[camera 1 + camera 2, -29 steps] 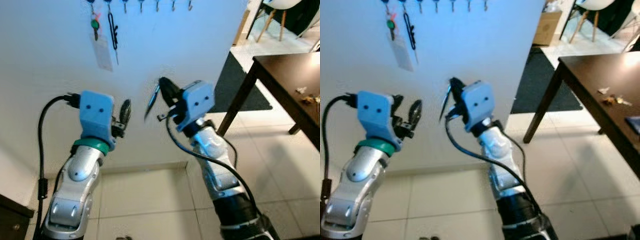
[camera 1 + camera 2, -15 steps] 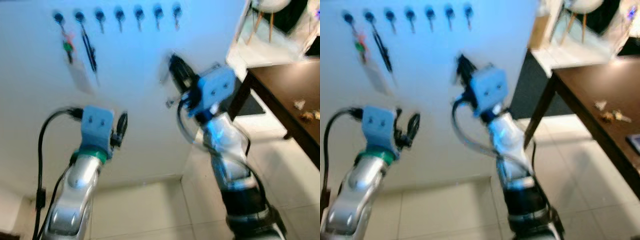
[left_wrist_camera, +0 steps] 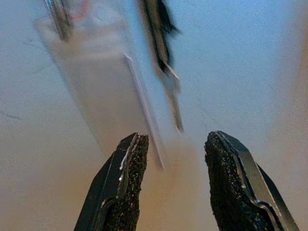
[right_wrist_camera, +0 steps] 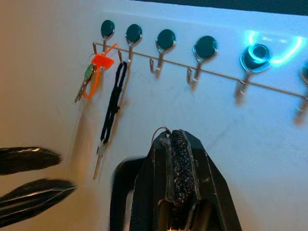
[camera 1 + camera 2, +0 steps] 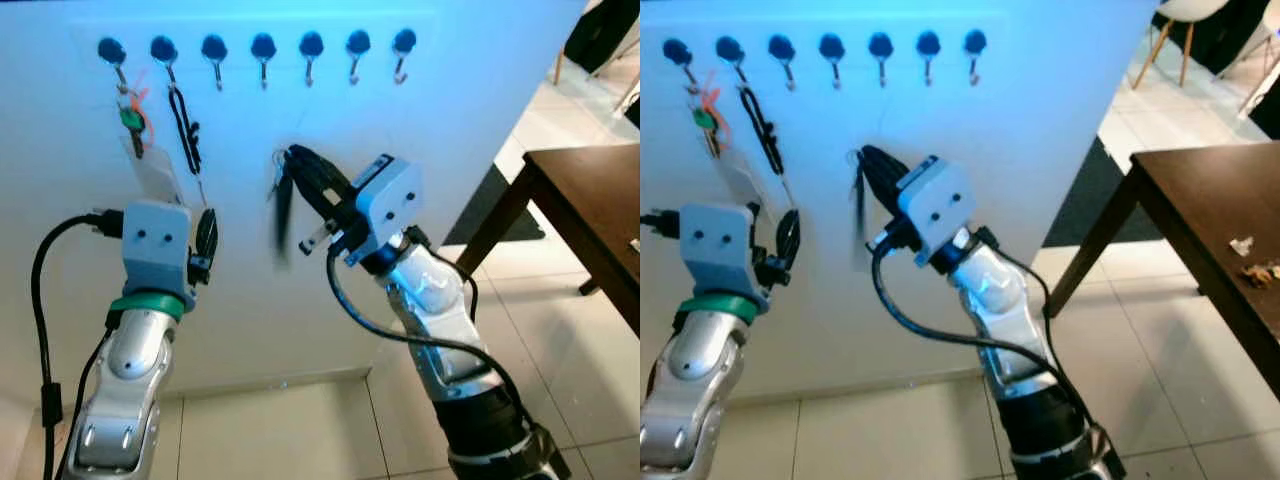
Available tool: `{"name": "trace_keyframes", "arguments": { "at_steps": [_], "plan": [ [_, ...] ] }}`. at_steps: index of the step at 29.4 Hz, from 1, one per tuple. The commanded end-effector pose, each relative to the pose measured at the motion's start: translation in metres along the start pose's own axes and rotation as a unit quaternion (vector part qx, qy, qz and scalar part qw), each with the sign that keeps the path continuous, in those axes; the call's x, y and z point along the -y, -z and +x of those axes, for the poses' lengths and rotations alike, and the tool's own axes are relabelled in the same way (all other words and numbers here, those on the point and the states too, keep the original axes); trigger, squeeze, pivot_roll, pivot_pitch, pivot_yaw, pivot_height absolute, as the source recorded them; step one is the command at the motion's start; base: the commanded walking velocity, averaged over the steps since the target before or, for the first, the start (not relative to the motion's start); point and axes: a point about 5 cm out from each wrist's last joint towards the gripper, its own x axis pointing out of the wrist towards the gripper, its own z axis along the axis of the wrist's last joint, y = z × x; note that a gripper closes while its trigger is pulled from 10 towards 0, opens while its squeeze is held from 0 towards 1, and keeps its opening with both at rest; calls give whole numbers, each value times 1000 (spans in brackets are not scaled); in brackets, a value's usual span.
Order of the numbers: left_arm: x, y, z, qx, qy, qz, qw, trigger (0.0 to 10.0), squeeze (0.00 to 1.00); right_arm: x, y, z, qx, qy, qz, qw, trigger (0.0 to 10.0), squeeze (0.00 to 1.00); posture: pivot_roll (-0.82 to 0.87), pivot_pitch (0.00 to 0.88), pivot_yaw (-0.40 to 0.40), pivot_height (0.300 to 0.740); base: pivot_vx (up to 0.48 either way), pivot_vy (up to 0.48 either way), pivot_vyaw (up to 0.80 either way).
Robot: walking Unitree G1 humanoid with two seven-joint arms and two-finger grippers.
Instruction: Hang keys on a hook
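Note:
A row of blue-knobbed hooks (image 5: 263, 48) runs along the white wall. The first hook carries a green key with an orange tag (image 5: 131, 108) and a clear card (image 3: 106, 96). From the second hook hangs a black lanyard (image 5: 185, 125). My right gripper (image 5: 290, 156) is raised near the wall below the fifth hook, shut on the keys: a metal ring (image 4: 161, 131) shows at its tips and a dark strap (image 5: 283, 215) dangles under it. Lower down, my left gripper (image 5: 207, 235) stands open with nothing between its fingers (image 3: 122, 183), just beneath the card and lanyard.
A dark wooden table (image 5: 590, 210) stands to the right with small items on it (image 5: 1255, 270). A dark rug (image 5: 500, 200) lies beyond its leg. Pale tile floor (image 5: 290, 430) runs along the foot of the wall. Chair legs (image 5: 1170, 40) show at the far right.
The view has tilted up, so the whole hook row now shows. My right gripper has risen with the keys to just under the hooks. The left gripper stays low.

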Motion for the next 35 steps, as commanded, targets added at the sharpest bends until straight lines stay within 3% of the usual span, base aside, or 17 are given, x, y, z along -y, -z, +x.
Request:
{"name": "trace_keyframes", "arguments": {
  "at_steps": [1,4,7,11,12,14,16,19,20,22,26,32,35],
  "plan": [
    [0,2,-7,1,12,21,1000,10000,0,-1,-2,-4,8,8,7,1000,10000,0,-12,37,74,740,0,0,0],
    [-2,7,-23,-8,23,27,999,10000,0,-1,3,-13,-4,26,4,1000,10000,0,-16,45,85,740,0,0,0],
    [-7,6,-33,-12,-4,21,1000,10000,0,-2,6,-19,-14,31,0,999,10000,0,-19,46,86,740,0,0,0],
    [-12,1,-32,-3,-35,19,999,10000,0,-2,6,-19,-16,32,-2,999,10000,0,-17,48,85,740,0,0,0],
    [-28,-15,-19,27,-107,10,994,10000,0,3,3,-13,-8,37,-8,999,10000,0,-17,47,75,740,0,0,0],
    [-28,-15,-19,27,-107,10,994,10000,0,3,3,-13,-8,37,-8,999,10000,0,-17,47,75,740,0,0,0],
    [-39,-28,-10,45,-130,-35,990,10000,0,10,-4,-2,9,39,-17,999,10000,0,-16,47,69,740,0,0,0],
    [-41,-31,-8,47,-126,-53,989,10000,0,12,-7,1,16,39,-19,999,10000,0,-16,47,69,740,0,0,0],
    [-41,-38,-6,54,-107,-79,990,10000,0,16,-11,10,29,42,-16,999,10000,0,-5,49,70,740,0,0,0],
    [-41,-38,-6,54,-107,-79,990,10000,0,16,-11,10,29,42,-16,999,10000,0,-5,49,70,740,0,0,0],
    [-32,-63,3,93,-60,-116,987,10000,0,28,-8,33,38,61,20,997,10000,0,9,57,68,740,0,0,0],
    [-31,-74,8,104,-59,-123,985,10000,0,34,5,43,14,67,41,997,10000,0,24,69,63,740,0,0,0],
    [-31,-78,7,104,-57,-126,985,10000,0,31,12,53,-6,37,41,998,10000,0,33,80,56,740,0,0,0]
  ]
}}
